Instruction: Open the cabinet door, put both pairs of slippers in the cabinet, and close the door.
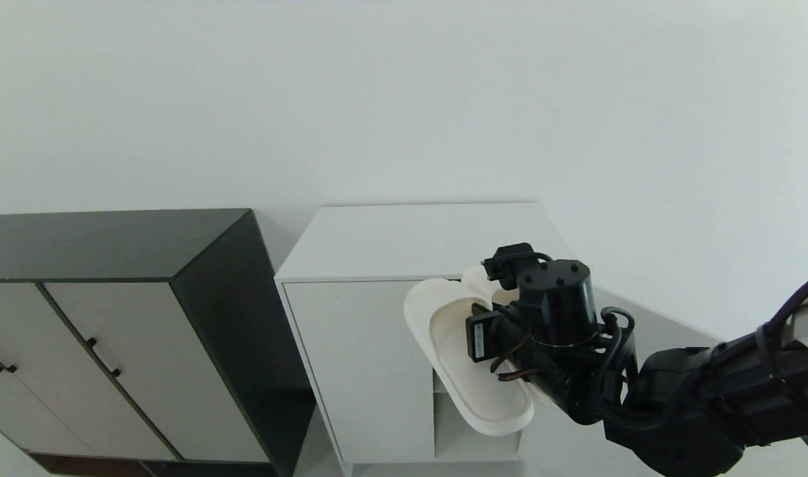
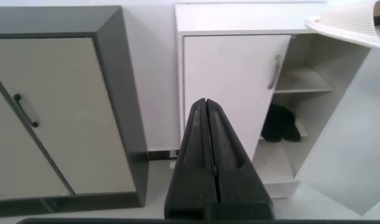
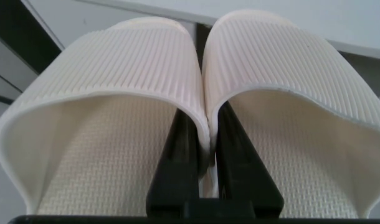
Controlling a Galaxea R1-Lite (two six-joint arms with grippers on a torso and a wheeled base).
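The right claw [image 3: 205,158] is clamped on a pair of cream slippers [image 1: 470,384], pinching their inner edges together; it holds them up in front of the white cabinet [image 1: 410,242], whose right door [image 2: 346,143] stands open; black slippers [image 2: 283,122] sit on a shelf inside; the left claw [image 2: 207,109] is closed on nothing, facing the cabinet; a dark cabinet [image 1: 112,245] stands to the left.

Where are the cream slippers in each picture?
Head view: cream slippers right of the middle, in front of the white cabinet.
Left wrist view: a ribbed edge of one slipper in the top right corner.
Right wrist view: both side by side, with the right claw pinching between them.
Shared landmark: the white cabinet, also in the left wrist view.
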